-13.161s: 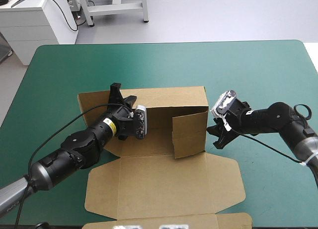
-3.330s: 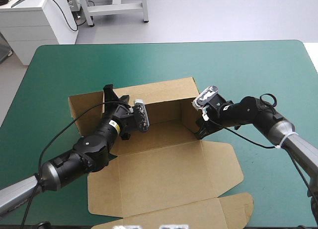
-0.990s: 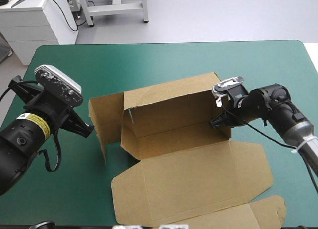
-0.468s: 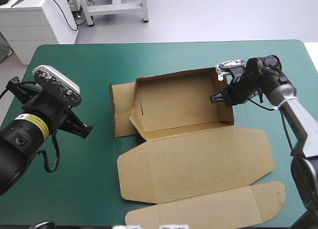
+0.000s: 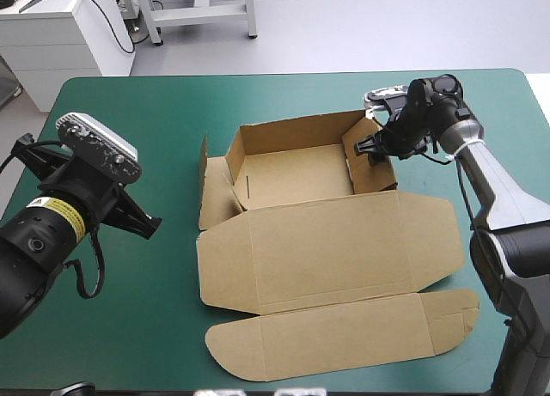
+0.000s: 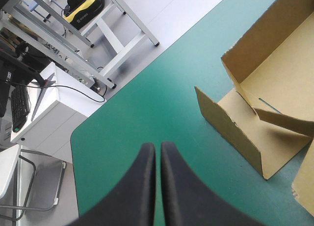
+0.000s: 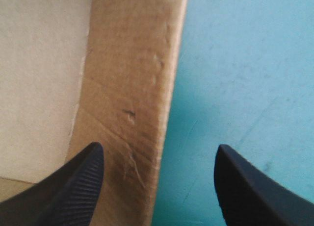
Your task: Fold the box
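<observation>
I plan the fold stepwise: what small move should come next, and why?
Probably bring the shut left gripper to the left flap of the box and push it inward: it splays outward, while the right wall stands, the open right gripper astride it.

Matt, creased brown board box

One brown box lies on one teal-green worktop, an open tray with a single lid panel spread flat. Two end effectors are in the scene, one per side: the left end effector with two black fingers pressed together, the right end effector with two spread apart.
</observation>
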